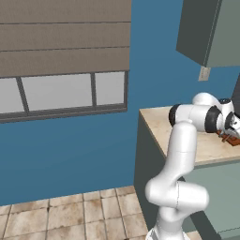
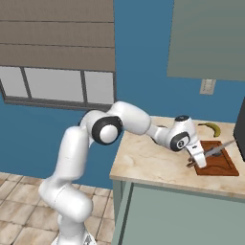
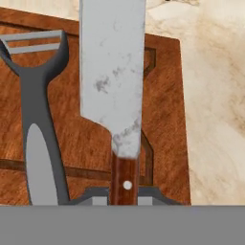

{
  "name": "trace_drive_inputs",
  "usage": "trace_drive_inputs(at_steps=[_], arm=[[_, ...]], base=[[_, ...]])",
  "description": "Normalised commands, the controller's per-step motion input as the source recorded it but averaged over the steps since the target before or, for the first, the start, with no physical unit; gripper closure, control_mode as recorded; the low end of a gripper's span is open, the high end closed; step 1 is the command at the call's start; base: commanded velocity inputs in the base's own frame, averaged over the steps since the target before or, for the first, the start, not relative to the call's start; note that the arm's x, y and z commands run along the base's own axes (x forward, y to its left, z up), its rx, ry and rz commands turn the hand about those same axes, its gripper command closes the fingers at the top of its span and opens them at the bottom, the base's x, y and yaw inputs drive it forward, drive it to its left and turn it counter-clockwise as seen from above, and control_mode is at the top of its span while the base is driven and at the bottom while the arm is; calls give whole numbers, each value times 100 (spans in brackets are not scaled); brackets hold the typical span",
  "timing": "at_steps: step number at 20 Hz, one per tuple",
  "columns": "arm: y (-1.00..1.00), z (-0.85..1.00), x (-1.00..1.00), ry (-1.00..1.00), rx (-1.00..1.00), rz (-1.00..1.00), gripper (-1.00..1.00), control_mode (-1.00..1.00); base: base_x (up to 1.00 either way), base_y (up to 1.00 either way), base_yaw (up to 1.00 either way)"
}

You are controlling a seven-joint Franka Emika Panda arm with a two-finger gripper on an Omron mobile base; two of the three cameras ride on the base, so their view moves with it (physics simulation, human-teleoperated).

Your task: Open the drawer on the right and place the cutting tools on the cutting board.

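Observation:
My gripper (image 2: pixel 195 161) is shut on the brown wooden handle of a knife (image 3: pixel 112 72). The broad grey blade points away from the hand over the reddish-brown cutting board (image 2: pixel 220 167). In the hand view the handle (image 3: pixel 125 179) sits between the two fingertips (image 3: pixel 95 200). On the board just left of the blade lies a grey peeler (image 3: pixel 38 119). The knife blade (image 2: pixel 219 149) hangs tilted a little above the board. The hand (image 1: pixel 229 131) shows at the right edge of the left base view. The drawer is out of view.
A banana (image 2: pixel 210 128) lies on the beige marbled counter (image 2: pixel 148 160) behind the board. A grey wall cabinet (image 2: pixel 206 38) hangs above, with a wall socket (image 2: pixel 207 86) under it. The counter's left end drops to a tiled floor (image 1: pixel 70 215).

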Motion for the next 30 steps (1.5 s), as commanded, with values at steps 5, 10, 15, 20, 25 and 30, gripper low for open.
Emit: trace_drive_inputs(at_steps=[5,10,15,20,25,30], arm=[[-31,-4,35,0,-3,0,100,-100],[-30,-2,21,1,-2,0,-100,-100],[-31,0,5,1,-1,0,-100,-100],[-9,15,-12,0,0,0,-100,-100],[36,53,-52,0,0,0,-100,-100],[92,48,-74,0,-1,0,-100,-100]], base=[[0,0,0],[0,0,0],[0,0,0],[0,0,0],[0,0,0],[0,0,0]])
